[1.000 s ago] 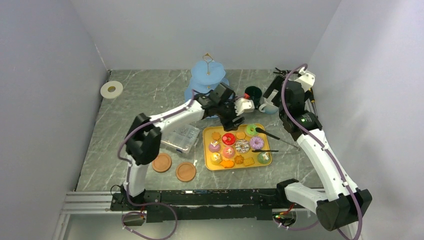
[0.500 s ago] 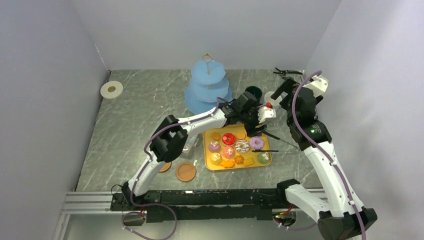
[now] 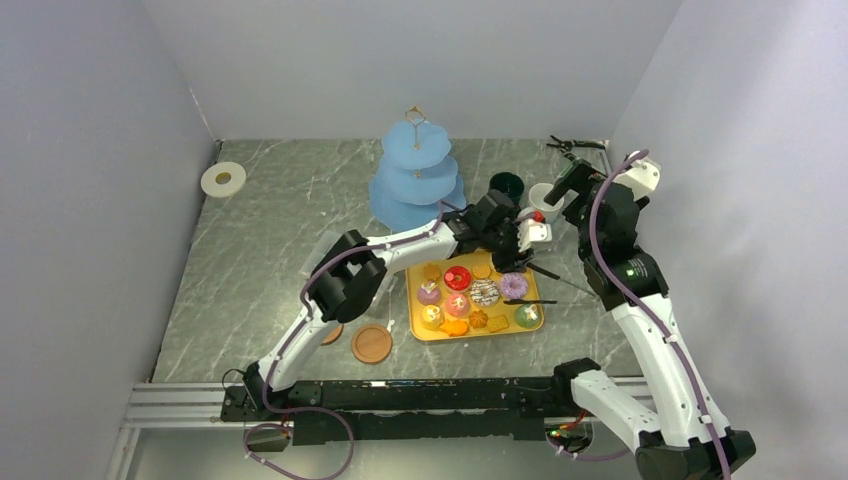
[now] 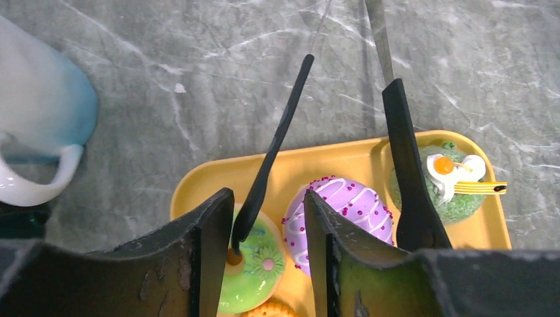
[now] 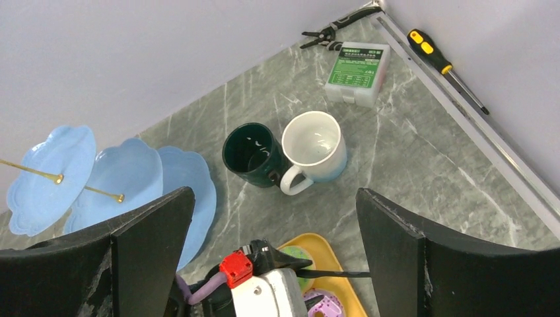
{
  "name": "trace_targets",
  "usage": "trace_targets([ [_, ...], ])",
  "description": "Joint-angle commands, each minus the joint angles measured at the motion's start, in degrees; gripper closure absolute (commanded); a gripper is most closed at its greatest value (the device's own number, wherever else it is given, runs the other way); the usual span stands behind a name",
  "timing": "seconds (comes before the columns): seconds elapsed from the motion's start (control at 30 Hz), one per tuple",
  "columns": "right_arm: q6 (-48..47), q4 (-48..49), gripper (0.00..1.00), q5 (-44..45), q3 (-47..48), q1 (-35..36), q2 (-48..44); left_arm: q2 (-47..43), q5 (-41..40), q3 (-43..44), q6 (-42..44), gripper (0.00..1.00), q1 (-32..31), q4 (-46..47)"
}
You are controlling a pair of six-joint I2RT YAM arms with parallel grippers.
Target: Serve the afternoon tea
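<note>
A yellow tray holds several toy doughnuts, biscuits and cakes. My left gripper hangs low over its far right corner. In the left wrist view the left gripper stands open with a narrowed gap, straddling one arm of the black tongs, whose tip rests on the green doughnut. A purple doughnut lies just right of it. The light-blue stand is bare. Beside it are the dark-green mug and white mug. My right gripper hovers wide open and empty above them.
The tongs' second arm lies across a green cake. Two wooden coasters sit left of the tray, a white ring at the far left. A green-labelled box, screwdriver and pliers lie in the back right corner.
My left arm has reached right across the tray to its far right corner, and its jaws have narrowed. The right arm has barely moved, still hovering by the mugs.
</note>
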Motion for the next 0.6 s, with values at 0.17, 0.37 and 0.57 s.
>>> trace_targets([
  [0.17,-1.3,0.4,0.04,-2.2,0.1,-0.7,-1.7,0.9,5.9,2.1,3.2,0.80,-0.1,2.6],
  [0.37,-1.3,0.7,0.05,-3.4,0.1,-0.9,-1.7,-1.5,3.8,-0.5,4.5,0.97,-0.1,3.9],
  [0.57,-1.8,1.3,0.05,-7.0,2.4,-1.0,-1.0,-6.8,2.6,-2.4,3.8,0.97,-0.2,4.0],
])
